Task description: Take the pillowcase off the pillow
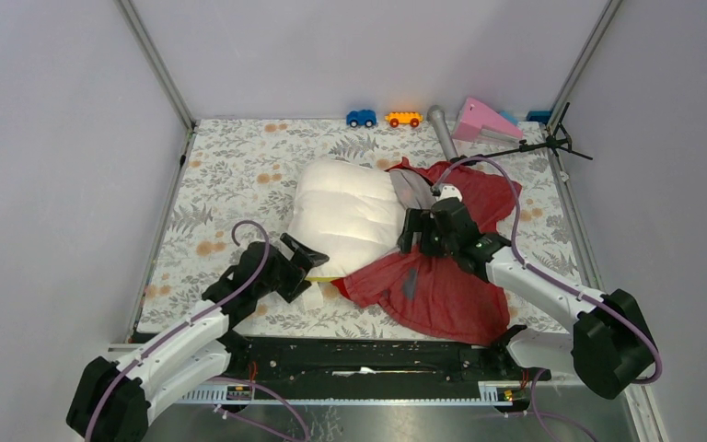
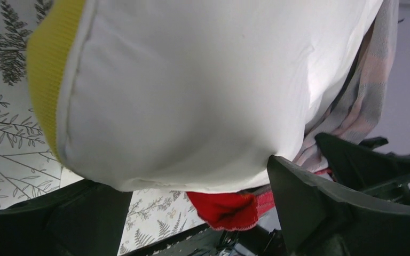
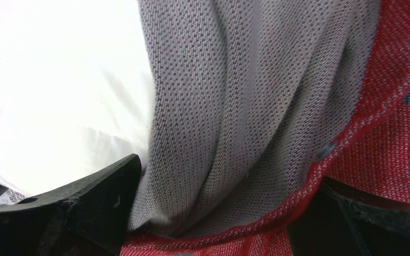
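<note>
The white pillow (image 1: 345,207) lies mid-table, mostly bare, its right end still inside the red pillowcase (image 1: 442,290), whose grey inner band (image 1: 411,189) is turned out. My left gripper (image 1: 302,260) is open at the pillow's near left corner. In the left wrist view the pillow (image 2: 192,90) with its yellow edge (image 2: 48,69) fills the frame above the open gripper (image 2: 197,210), and a red pillowcase corner (image 2: 227,208) pokes out below. My right gripper (image 1: 414,232) is open at the case's mouth. In its wrist view the gripper (image 3: 208,224) straddles a fold of the grey band (image 3: 235,106), beside the pillow (image 3: 58,80).
A floral cloth (image 1: 239,166) covers the table. Along the back edge stand a blue toy car (image 1: 361,118), an orange toy car (image 1: 403,119), a grey tube (image 1: 443,132), a pink wedge (image 1: 483,120) and a black stand (image 1: 552,143). Walls close in left, right and back.
</note>
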